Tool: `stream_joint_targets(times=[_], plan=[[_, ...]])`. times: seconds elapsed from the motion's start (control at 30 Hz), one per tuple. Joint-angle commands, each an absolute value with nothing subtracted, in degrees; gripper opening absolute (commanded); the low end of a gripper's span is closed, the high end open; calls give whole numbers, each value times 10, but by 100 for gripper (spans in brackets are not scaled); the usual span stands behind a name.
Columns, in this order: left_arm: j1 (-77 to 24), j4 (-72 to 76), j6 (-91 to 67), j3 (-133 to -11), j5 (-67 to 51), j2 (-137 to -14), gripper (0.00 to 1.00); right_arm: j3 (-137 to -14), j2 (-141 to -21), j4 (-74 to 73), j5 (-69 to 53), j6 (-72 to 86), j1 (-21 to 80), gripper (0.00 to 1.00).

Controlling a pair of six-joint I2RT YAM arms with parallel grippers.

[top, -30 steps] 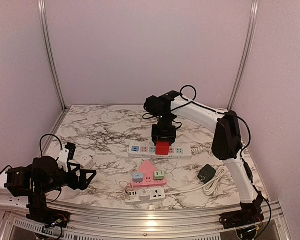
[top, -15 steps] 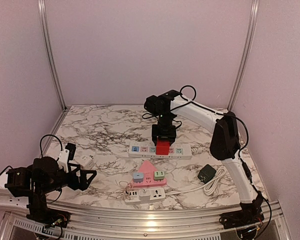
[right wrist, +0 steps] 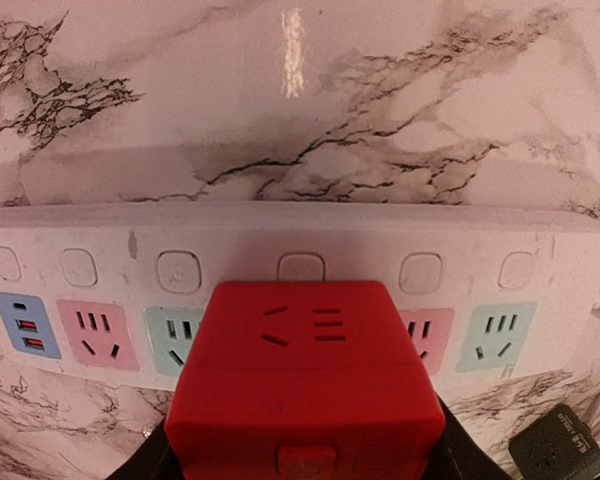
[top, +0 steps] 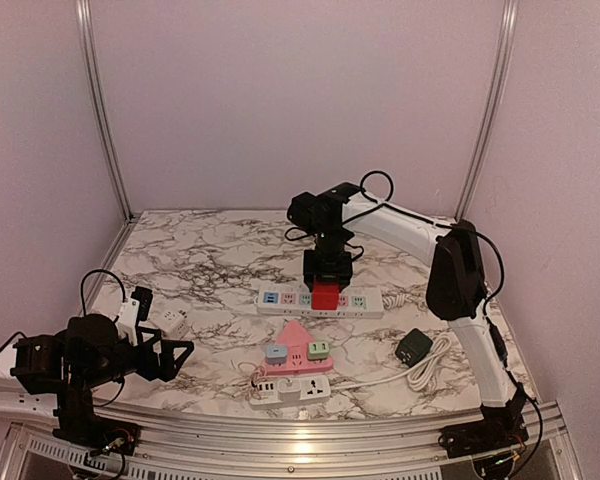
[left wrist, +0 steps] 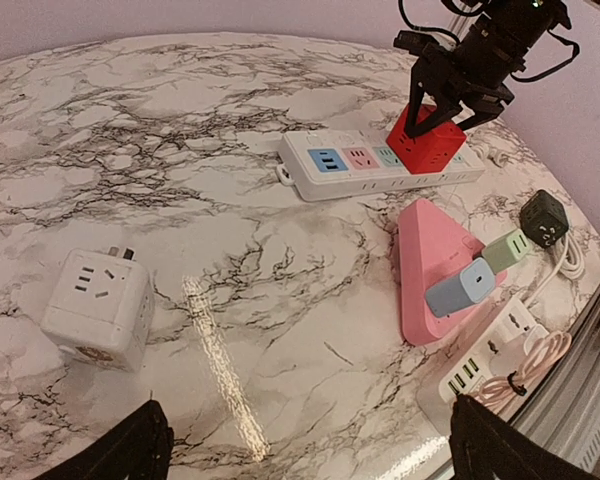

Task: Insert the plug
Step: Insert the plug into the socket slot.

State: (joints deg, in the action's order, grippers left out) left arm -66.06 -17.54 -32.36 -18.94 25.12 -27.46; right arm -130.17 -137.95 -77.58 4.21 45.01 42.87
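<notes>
A red cube plug (top: 325, 294) (right wrist: 305, 390) stands on the middle of the long white power strip (top: 365, 301) (right wrist: 300, 235), covering a socket. Its prongs are hidden. My right gripper (top: 326, 278) (right wrist: 302, 455) comes down from above and is shut on the cube's two sides; the left wrist view shows the cube (left wrist: 425, 140) between the black fingers. My left gripper (top: 175, 355) (left wrist: 310, 450) hovers low at the front left, open and holding nothing. A white cube plug (top: 173, 323) (left wrist: 98, 308) lies on the marble just beyond it.
A pink triangular socket block (top: 298, 345) (left wrist: 430, 260) with blue and green adapters sits in front of the strip. A white strip (top: 290, 390) lies at the front edge. A black adapter (top: 414, 347) and a coiled white cable (top: 432, 360) lie right.
</notes>
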Motion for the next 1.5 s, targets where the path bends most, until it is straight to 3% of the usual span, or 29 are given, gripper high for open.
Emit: stream_joint_targets(times=[0.0,0.27,0.6,1.0,1.13,1.47], plan=[[-664,-157,-323,-183,259,-279,99,-1249,-1454,-788,138,456,418,13],[-664,-157,-324,-183,258,-279,99,-1255,-1447,-787,145,455,422,22],[-664,-151,-323,-181,258,-284,99,-1255,-1426,-788,158,453,424,25],[-664,-145,-318,-185,258,-295,99,-1263,-1388,-788,162,448,430,34],[-664,-142,-316,-187,258,-298,99,-1266,-1381,-788,165,444,431,42],[-664,-138,-311,-193,257,-309,99,-1276,-1367,-788,166,437,433,46]])
